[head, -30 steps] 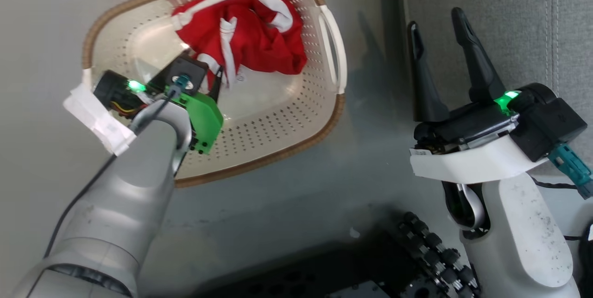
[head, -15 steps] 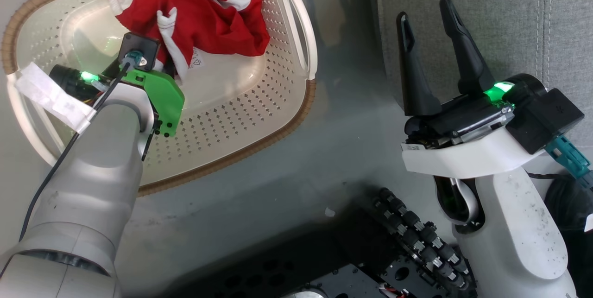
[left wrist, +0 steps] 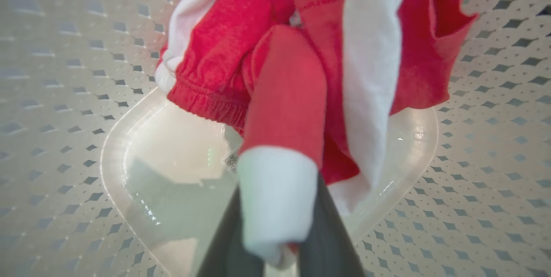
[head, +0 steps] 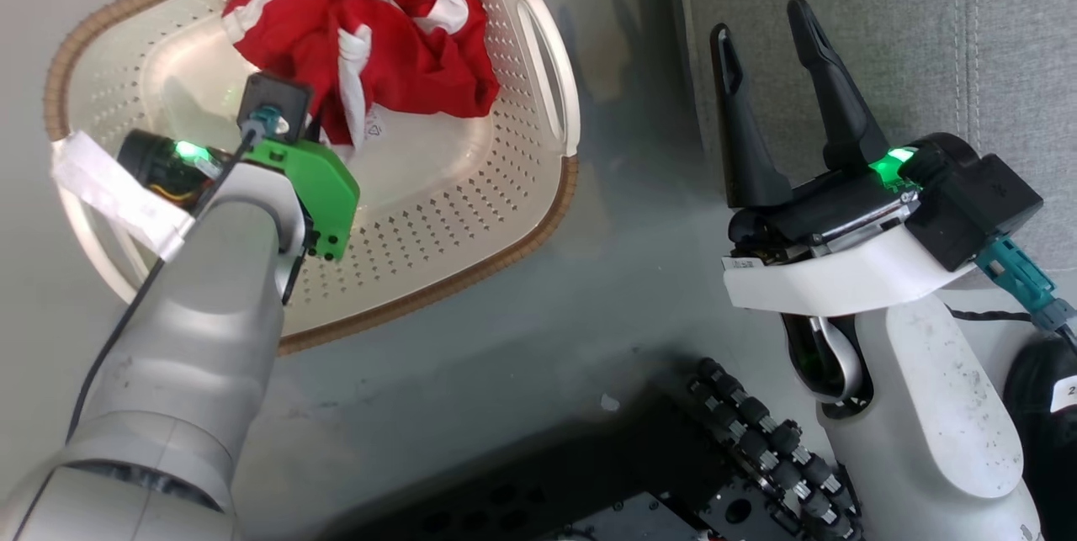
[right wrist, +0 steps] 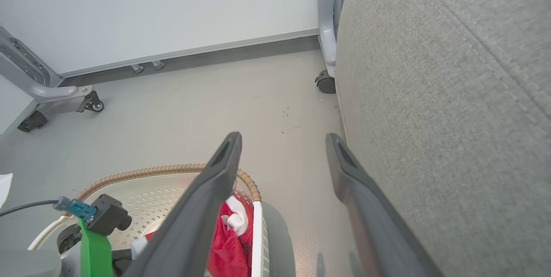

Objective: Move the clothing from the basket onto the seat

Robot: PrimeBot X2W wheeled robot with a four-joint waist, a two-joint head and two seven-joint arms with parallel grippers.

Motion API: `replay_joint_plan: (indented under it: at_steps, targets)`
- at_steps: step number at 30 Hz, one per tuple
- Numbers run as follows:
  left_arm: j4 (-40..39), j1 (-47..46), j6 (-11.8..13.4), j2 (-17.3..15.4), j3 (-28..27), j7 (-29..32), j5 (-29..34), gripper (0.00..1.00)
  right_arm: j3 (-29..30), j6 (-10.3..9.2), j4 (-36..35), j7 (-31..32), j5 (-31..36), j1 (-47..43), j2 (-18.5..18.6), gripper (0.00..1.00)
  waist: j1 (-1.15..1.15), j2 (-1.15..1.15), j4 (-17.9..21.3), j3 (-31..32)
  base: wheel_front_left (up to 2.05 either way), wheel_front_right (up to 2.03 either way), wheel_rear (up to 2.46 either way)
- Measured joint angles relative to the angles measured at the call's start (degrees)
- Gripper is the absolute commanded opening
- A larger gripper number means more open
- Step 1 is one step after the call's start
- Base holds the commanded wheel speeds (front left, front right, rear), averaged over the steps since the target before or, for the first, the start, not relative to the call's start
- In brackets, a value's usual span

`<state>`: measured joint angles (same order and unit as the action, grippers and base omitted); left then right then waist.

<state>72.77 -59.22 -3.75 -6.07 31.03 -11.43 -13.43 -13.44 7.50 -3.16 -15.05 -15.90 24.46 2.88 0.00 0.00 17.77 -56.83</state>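
The cream basket point(head: 522, 240) stands on the floor at the upper left, and the red clothing point(head: 421, 61) with white trim is bunched against its far wall. My left arm point(head: 252, 221) reaches down into the basket from the near side. In the left wrist view my left gripper point(left wrist: 277, 225) is shut on a red fold with a white cuff point(left wrist: 284, 96), which hangs just above the basket's glossy bottom point(left wrist: 172, 173). My right gripper point(head: 761, 23) stands open and empty beside the grey seat point(head: 883, 36). The right wrist view shows the right gripper point(right wrist: 284, 139), the seat point(right wrist: 430, 96) and the basket point(right wrist: 142, 172).
My dark base with its roller wheels point(head: 757, 432) fills the bottom of the head view. Grey floor lies between basket and seat. In the right wrist view a white wall panel stands behind, with wheeled frame legs point(right wrist: 90, 104) and a caster point(right wrist: 325, 83) by the seat's corner.
The head camera has shifted, so the whole picture moved. The white-striped fold has bunched up at my left gripper. My right gripper stays open beside the seat.
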Motion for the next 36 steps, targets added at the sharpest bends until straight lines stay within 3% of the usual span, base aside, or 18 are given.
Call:
replay_joint_plan:
  at_steps: [12,26,36]
  targets:
    - [-4.98,7.23,-1.31,2.24,-0.71,-3.37,-3.36,0.00,2.03,0.01,3.09,0.00,2.68,-3.40,-0.05,1.00,0.00,0.00,-2.94,8.78,0.00,0.00,0.00]
    - [-29.29,22.46,-0.44,2.52,-4.65,-3.61,-3.52,0.00,4.41,0.01,4.54,1.22,4.17,-9.76,1.58,1.00,-0.01,0.00,-7.67,23.09,0.00,0.00,0.00]
    - [-45.22,30.45,-1.22,1.86,-6.98,-3.70,-2.81,0.00,6.17,0.01,3.07,4.13,4.56,-14.91,1.63,1.00,-0.01,0.00,-10.86,33.28,0.00,0.00,0.00]
